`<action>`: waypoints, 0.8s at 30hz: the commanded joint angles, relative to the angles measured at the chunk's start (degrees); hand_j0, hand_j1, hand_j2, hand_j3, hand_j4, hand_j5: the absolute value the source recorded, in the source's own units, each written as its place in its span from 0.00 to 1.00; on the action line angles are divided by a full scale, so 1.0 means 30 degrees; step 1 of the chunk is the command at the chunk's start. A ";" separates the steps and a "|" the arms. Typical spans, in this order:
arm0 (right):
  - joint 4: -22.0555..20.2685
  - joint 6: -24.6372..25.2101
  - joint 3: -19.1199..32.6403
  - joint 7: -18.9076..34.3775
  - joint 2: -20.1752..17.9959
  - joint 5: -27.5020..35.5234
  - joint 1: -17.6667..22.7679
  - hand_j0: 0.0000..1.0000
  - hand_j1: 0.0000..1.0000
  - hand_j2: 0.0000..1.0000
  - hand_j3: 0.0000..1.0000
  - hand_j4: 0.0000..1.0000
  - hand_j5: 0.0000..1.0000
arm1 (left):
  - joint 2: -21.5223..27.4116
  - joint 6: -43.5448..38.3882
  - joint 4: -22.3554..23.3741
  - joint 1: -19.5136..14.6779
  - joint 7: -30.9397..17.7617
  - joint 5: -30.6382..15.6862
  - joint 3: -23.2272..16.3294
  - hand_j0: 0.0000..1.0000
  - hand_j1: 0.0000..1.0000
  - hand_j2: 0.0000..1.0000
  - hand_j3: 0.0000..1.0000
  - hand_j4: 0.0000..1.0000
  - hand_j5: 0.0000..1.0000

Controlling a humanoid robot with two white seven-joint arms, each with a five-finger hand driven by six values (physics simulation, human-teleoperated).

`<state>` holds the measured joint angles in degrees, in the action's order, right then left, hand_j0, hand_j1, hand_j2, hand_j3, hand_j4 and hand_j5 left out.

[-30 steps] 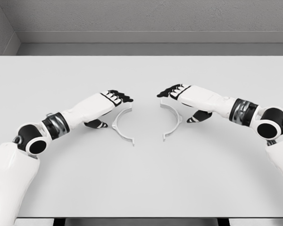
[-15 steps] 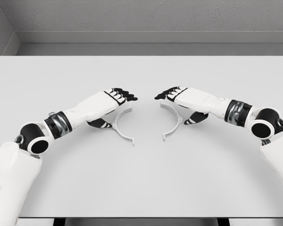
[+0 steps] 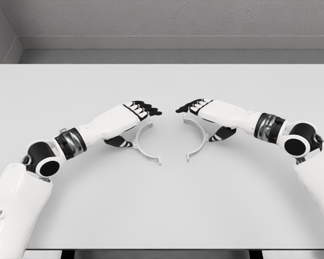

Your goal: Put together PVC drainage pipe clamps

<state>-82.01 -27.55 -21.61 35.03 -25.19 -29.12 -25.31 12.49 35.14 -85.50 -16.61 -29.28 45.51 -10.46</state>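
Nudging rightward since a second ago, my left hand [image 3: 142, 109], fingers relaxed, shifts the left clamp half [image 3: 146, 145]; my right hand [image 3: 193, 106], likewise loose, hovers over the right clamp half [image 3: 198, 139] on the counter [image 3: 162, 216].

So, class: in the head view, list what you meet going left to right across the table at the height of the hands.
left hand → left clamp half → right clamp half → right hand lies above the right half's far end, so its place relative to that half is unclear.
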 commanded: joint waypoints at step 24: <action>0.0384 0.0072 -0.0559 -0.0008 0.0605 -0.0080 -0.0322 1.00 1.00 1.00 1.00 1.00 1.00 | -0.0500 -0.0046 -0.0036 0.0000 -0.0054 -0.0083 0.0000 1.00 1.00 1.00 1.00 1.00 1.00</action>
<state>-80.83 -27.46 -23.32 35.02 -23.57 -29.70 -26.28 11.00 35.13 -85.56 -16.61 -29.48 45.68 -10.49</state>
